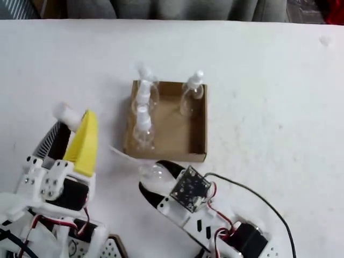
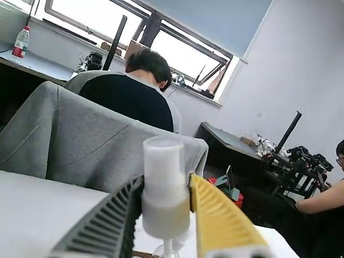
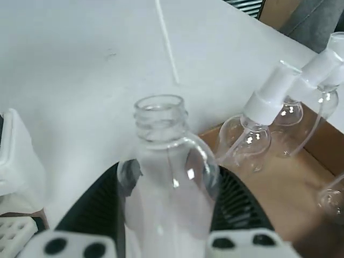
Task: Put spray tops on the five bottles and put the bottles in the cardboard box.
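The left gripper (image 2: 165, 207) is closed on a white spray top (image 2: 163, 166), pinched between the grey ribbed finger and the yellow one; the thin tube (image 2: 167, 248) of the top hangs below it. The right gripper (image 3: 166, 185) is closed around the body of a clear bottle (image 3: 161, 145); its neck is open and free above the black fingers. In the high view this bottle is just in front of the cardboard box (image 1: 202, 129), and the spray top is well to the side of it, so the two parts are apart.

The step in hand is, I think, to bring the top onto this bottle. To do it well, the tube should enter the neck first; it is long and flexible, so the top should come down from above, in line with the neck, and slowly. The right gripper should keep the bottle steady and not squeeze more, because the wall looks soft; a tilted top could catch on the rim.

Inside the box are four capped bottles (image 1: 143, 128); the box rests on the white table (image 1: 269, 80).
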